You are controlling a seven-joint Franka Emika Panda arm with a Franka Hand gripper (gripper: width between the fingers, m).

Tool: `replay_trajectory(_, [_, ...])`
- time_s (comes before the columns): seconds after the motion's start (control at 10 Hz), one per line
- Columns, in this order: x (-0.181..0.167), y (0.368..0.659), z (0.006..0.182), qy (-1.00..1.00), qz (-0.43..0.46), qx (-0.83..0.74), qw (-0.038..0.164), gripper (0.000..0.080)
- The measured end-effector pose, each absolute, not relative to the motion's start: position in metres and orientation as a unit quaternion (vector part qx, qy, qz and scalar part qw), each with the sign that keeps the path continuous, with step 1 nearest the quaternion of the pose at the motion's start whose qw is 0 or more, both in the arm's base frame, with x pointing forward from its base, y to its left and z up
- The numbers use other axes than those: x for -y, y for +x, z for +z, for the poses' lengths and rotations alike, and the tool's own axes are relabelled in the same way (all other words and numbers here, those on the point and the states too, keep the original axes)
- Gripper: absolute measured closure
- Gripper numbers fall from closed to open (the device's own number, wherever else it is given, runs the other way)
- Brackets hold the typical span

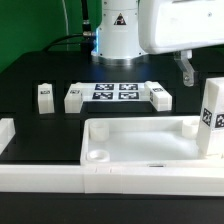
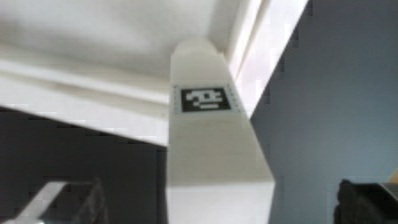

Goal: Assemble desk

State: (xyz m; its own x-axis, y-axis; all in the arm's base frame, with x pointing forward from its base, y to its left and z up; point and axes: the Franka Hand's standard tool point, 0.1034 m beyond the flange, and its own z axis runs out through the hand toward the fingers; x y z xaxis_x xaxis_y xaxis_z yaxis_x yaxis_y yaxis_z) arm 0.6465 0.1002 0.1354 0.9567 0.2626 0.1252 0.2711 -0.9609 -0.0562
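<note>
The desk panel (image 1: 140, 150), a white tray with a raised rim, lies at the front of the table. A white leg (image 1: 212, 118) with a black-and-white tag stands upright at the panel's end on the exterior view's right. Whether it is seated in the panel I cannot tell. My gripper (image 1: 186, 68) hangs above and just behind that leg, open. In the wrist view the tagged leg (image 2: 210, 120) runs up the middle between my dark fingers (image 2: 50, 205), with a gap on each side, and the panel's rim (image 2: 89, 75) lies beyond it. My gripper (image 2: 214, 208) holds nothing.
Three more white legs lie on the black table (image 1: 43, 94) (image 1: 73, 97) (image 1: 160, 96), around the marker board (image 1: 115, 92). White border rails run along the front (image 1: 60, 180) and the exterior view's left (image 1: 5, 135). The arm's base (image 1: 118, 30) stands at the back.
</note>
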Motion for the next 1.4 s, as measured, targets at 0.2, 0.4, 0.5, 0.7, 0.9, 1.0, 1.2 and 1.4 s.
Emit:
replay_trajectory(0.2, [-0.104,0.642,0.136,-0.99,-0.005,0.136,0.042,0.0151])
replay_trajectory(0.4, [-0.103,0.644,0.134,-0.99,-0.01,0.135,0.041,0.0151])
replay_trajectory(0.5, [-0.101,0.645,0.132,-0.991,-0.009,0.131,0.04,0.0151])
replay_trajectory(0.7, [-0.101,0.649,0.129,-0.991,-0.016,0.128,0.039,0.0151])
replay_trajectory(0.9, [-0.1,0.651,0.127,-0.991,-0.017,0.129,0.04,0.0151])
replay_trajectory(1.0, [-0.098,0.651,0.126,-0.99,-0.017,0.132,0.04,0.0151])
replay_trajectory(1.2, [-0.098,0.651,0.124,-0.987,-0.016,0.152,0.04,0.027])
replay_trajectory(1.4, [-0.097,0.651,0.124,-0.988,-0.016,0.152,0.039,0.0407])
